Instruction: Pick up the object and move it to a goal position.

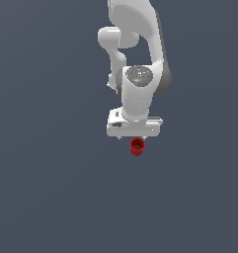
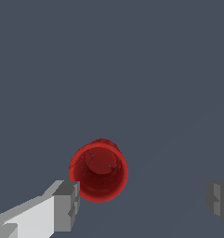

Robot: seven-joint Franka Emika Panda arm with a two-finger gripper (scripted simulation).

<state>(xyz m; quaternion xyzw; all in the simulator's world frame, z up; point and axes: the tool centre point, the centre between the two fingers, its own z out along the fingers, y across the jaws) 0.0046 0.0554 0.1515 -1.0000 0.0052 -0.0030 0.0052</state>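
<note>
Exterior and wrist views of a single white Panda arm (image 1: 140, 59) over a plain dark grey-blue floor (image 1: 46, 197). The small red ribbed cup (image 1: 137, 147) stands on this floor with its mouth upward, its dark interior seen from above in the wrist view (image 2: 99, 171). In the exterior view it appears just below the white gripper (image 1: 135, 138) and slightly toward the exterior view's right of the gripper's middle. The gripper's jaws stand wide apart: in the wrist view one grey fingertip (image 2: 67, 204) lies close beside the cup's rim, whether touching or just clear cannot be told, while the other fingertip (image 2: 219, 199) is well apart from it, at the frame's edge. The cup thus sits off-centre in the gap, nearer one finger, and nothing is clasped. Judged from these views, the approach is largely made, but centring, final descent and closure on the cup are not yet done. Lifting and carrying to the goal also remain; no goal marker is visible in either view.
</note>
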